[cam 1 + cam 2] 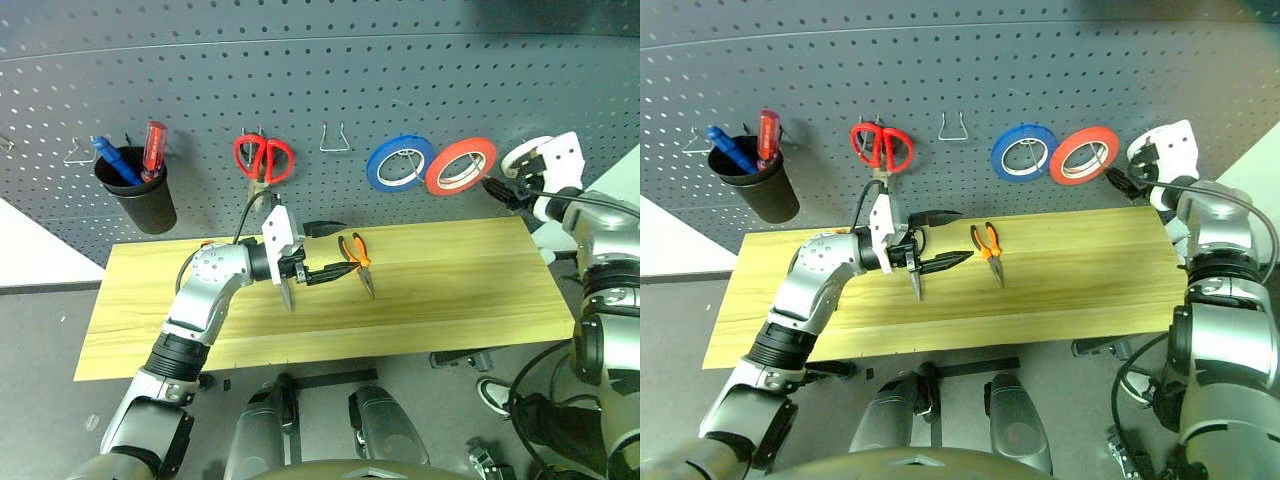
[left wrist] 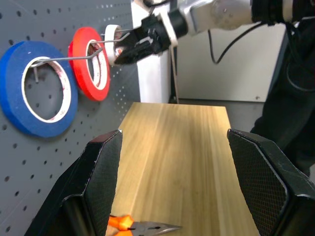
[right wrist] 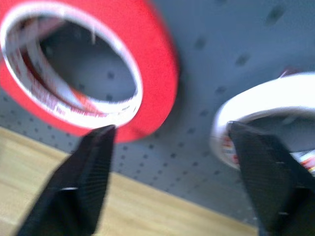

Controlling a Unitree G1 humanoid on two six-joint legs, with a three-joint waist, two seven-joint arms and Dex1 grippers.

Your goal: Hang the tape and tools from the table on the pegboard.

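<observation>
The white tape hangs against the dark grey pegboard, right of the red-orange roll. My right gripper is open just in front of it, with its fingers on either side and off the ring. The orange-and-black pliers lie on the light wooden table near its back edge. My left gripper hovers level over the table just left of the pliers, pointing right along the tabletop. It is open with nothing between its fingers.
On the pegboard hang a blue tape roll, a red-orange tape roll, red-handled scissors, and an empty wire hook. A black cup holds a red-handled screwdriver and a blue pen.
</observation>
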